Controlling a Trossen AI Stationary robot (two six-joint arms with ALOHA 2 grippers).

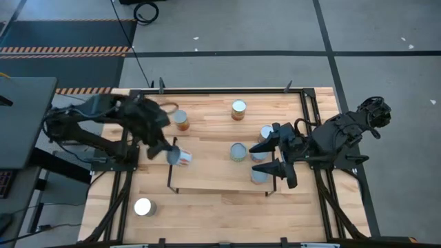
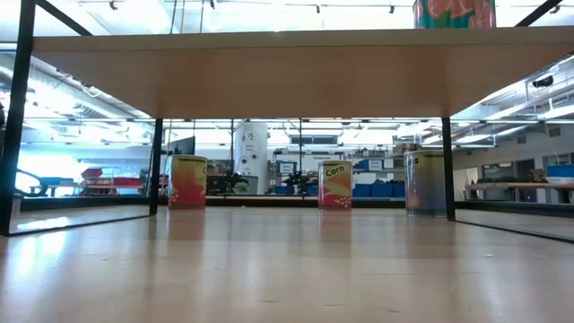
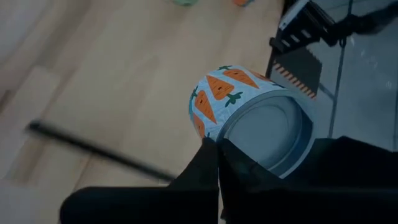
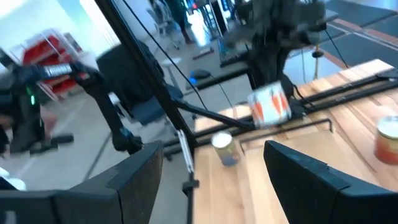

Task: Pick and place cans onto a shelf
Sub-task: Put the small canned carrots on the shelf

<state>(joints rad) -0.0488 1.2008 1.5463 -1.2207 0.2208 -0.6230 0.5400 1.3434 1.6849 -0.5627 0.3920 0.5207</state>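
Observation:
My left gripper (image 1: 171,151) is shut on a can with a carrot label (image 3: 249,112) over the left end of the shelf (image 1: 213,180). It also shows in the right wrist view (image 4: 270,104). My right gripper (image 1: 270,158) is open at the shelf's right end, high above the cans there (image 1: 259,176), and I see it touch none of them. One can (image 1: 238,151) stands on the shelf's middle. Three cans (image 1: 181,120) (image 1: 238,109) stand on the table behind the shelf. One (image 1: 143,207) stands near the front left. My left gripper pinches the can's labelled side wall (image 3: 200,124) between its two fingers (image 3: 202,174), close to the lid rim. The fingers slant down from the table's left. The can is tilted, its silvery lid (image 3: 267,134) toward the wrist camera, and lifted clear of the shelf.
The shelf's black end frames (image 1: 171,172) (image 1: 270,187) rise at its short ends. The table's black rails (image 1: 227,89) run along its edges. In the low view three cans (image 2: 186,182) (image 2: 335,185) (image 2: 426,182) stand beyond the shelf board (image 2: 287,76).

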